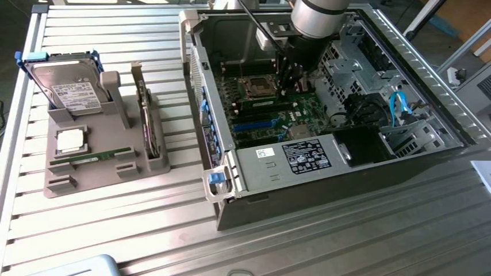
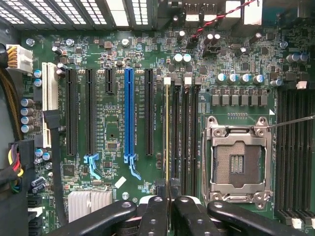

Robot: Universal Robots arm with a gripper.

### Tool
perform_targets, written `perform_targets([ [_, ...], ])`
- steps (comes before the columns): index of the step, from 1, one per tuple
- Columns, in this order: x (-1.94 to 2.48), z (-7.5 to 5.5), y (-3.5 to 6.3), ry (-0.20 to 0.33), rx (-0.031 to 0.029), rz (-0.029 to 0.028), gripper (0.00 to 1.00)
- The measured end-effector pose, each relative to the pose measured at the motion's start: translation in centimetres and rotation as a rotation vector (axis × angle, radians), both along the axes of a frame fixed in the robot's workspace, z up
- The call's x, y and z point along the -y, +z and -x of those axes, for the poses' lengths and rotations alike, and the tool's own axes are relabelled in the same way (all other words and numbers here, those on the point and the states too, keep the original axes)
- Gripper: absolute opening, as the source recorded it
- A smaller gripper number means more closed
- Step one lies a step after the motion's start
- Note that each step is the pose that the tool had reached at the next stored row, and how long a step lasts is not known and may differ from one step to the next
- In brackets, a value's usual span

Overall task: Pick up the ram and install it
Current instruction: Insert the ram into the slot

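so the ram (image 2: 167, 132) shows edge-on here, just a thin greenish-gold sliver. Its long axis runs parallel to the blue slot (image 2: 129, 113), roughly 9-to-3 o'clock in the exterior view. It sits over the memory slot nearest the expansion slots. The gripper (image 2: 170, 196) is pinched nearly closed on it, at 3 o'clock of the CPU socket (image 1: 257, 86)
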State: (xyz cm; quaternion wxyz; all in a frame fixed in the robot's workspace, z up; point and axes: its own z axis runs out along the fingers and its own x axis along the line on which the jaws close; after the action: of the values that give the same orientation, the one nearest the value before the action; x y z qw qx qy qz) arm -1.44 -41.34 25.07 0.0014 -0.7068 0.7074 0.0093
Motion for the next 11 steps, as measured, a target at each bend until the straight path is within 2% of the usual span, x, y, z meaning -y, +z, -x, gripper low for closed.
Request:
perform_targets([
  [2,0.00,-0.02,-0.01,0.000,-0.0004,0.0000,0.12],
  [4,0.00,-0.22,0.00,0.000,-0.0070,0.0004,0.12],
  [5,0.00,-0.28,0.00,0.000,-0.0083,0.0004,0.12],
  [9,0.00,-0.33,-0.02,-0.001,-0.0089,0.0004,0.12],
  [11,-0.01,0.07,-0.17,-0.001,-0.0089,0.0003,0.12],
])
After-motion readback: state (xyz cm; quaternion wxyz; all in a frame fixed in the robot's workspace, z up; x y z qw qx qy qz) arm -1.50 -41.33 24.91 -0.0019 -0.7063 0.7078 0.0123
